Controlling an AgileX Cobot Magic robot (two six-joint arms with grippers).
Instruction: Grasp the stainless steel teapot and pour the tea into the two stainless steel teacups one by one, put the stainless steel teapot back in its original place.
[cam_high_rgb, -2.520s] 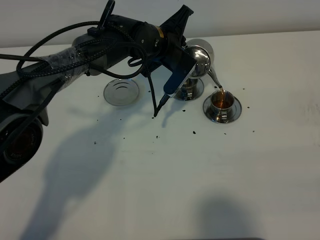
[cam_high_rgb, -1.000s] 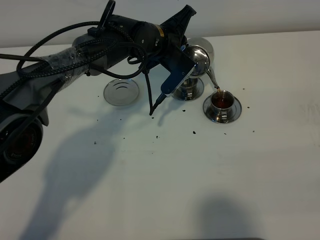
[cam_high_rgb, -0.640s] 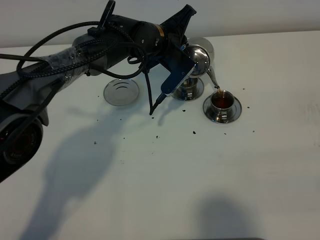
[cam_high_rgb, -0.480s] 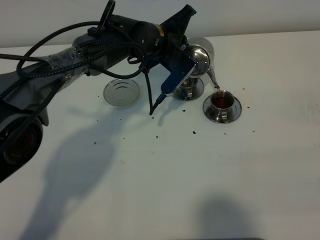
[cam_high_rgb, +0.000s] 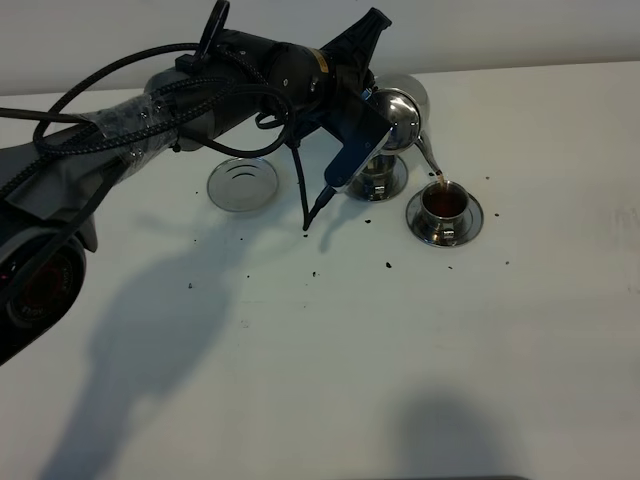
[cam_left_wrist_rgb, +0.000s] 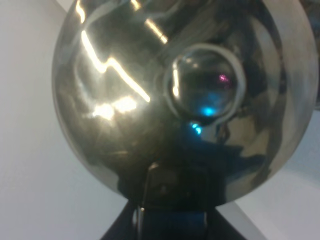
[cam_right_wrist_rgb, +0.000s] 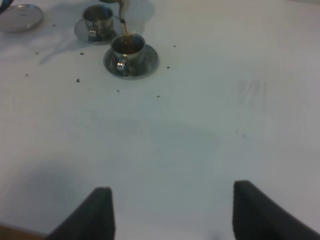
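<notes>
We are seeing the teapot (cam_left_wrist_rgb: 150, 100) blurred and cropped up close, while the left arm (cam_high_rgb: 200, 100) is hiding part of the teacup (cam_high_rgb: 385, 180) by the table's (cam_high_rgb: 400, 350) far edge.

The teapot (cam_high_rgb: 398, 118) hangs tilted, spout down, reddish tea (cam_high_rgb: 442, 203) streaming into the nearer teacup (cam_right_wrist_rgb: 127, 51). The second teacup (cam_right_wrist_rgb: 97, 18) stands just beside it. The coaster (cam_high_rgb: 241, 185) lies apart.

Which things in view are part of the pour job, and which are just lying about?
Job:
- stainless steel teapot, held tilted by the left gripper
- tea
- cup being filled
- second cup
- coaster

Lying about:
- dark specks on the table
- right gripper, open, holding nothing
</notes>
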